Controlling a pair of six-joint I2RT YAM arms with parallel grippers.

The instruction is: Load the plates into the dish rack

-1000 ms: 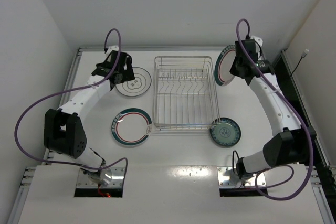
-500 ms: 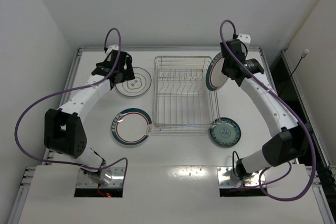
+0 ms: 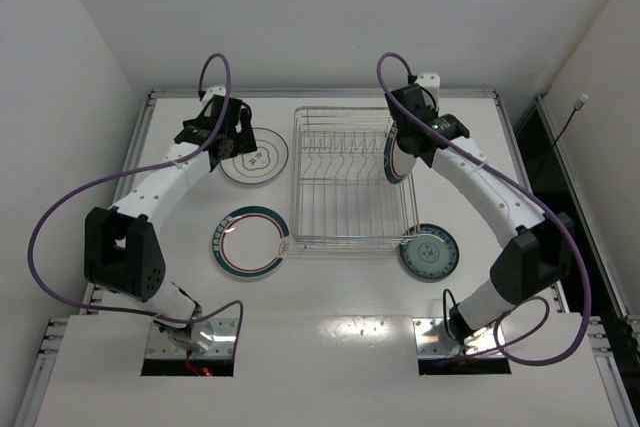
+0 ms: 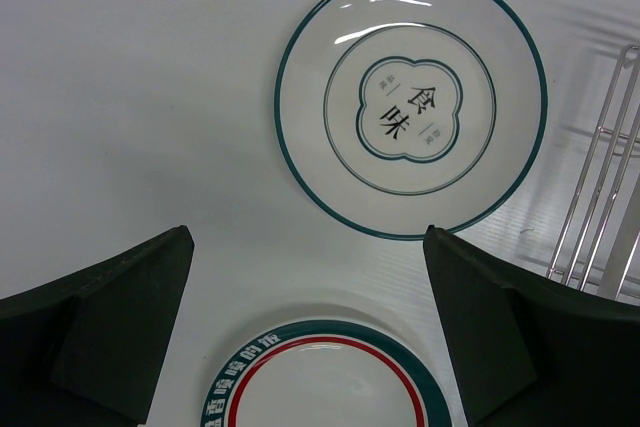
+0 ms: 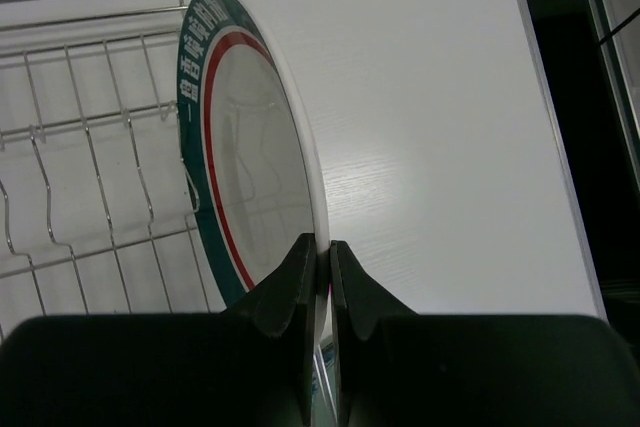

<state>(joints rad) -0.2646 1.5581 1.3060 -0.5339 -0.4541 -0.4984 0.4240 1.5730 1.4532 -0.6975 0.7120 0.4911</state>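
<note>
Here, white walls (image 3: 300,7), white table (image 3: 340,292) — left jaws gape empty, right jaws pinch a plate (image 5: 250,172).

R wrist: plate (image 5: 250,177) btm hidden behind hand (image 5: 322,250), rack (image 5: 90,123) cut off at left.

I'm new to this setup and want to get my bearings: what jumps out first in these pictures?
The right gripper is shut on a green-rimmed plate, held on edge at the right side of the dish rack. The left gripper hangs open above the plate with the dark centre motif, which lies flat on the table left of the rack.
</note>
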